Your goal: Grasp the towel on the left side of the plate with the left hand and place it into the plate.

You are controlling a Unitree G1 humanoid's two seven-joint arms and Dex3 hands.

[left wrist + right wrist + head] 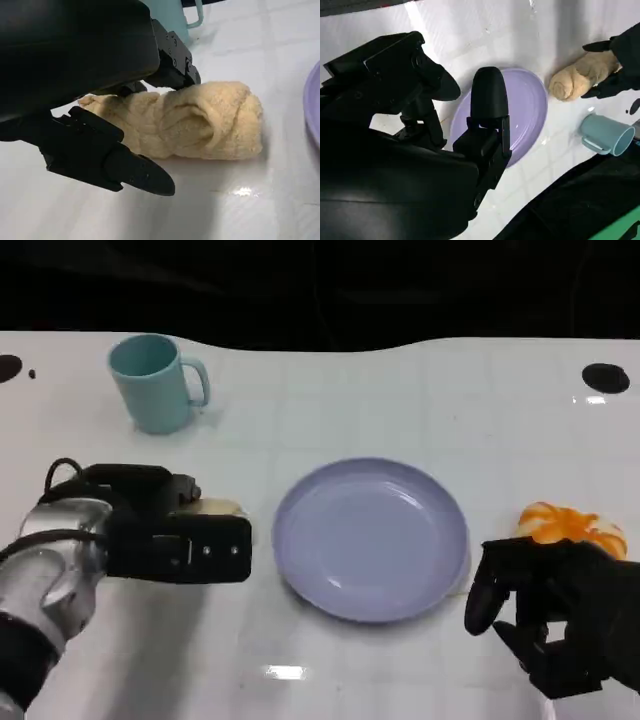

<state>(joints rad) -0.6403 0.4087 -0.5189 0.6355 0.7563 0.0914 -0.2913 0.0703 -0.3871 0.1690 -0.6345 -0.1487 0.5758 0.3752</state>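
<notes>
One rolled towel (200,122) lies on the table (400,390) just left of your one plate (372,538), which holds nothing. Your left hand (175,530) straddles it, fingers apart on either side, not yet clamped. Your right hand (555,615) hangs loosely curled, holding nothing, beside one orange object (570,525). One teal mug (155,382) stands behind.

A teal mug (152,381) stands on the white table (400,400); an orange-and-white object (570,525) lies near its right edge.
</notes>
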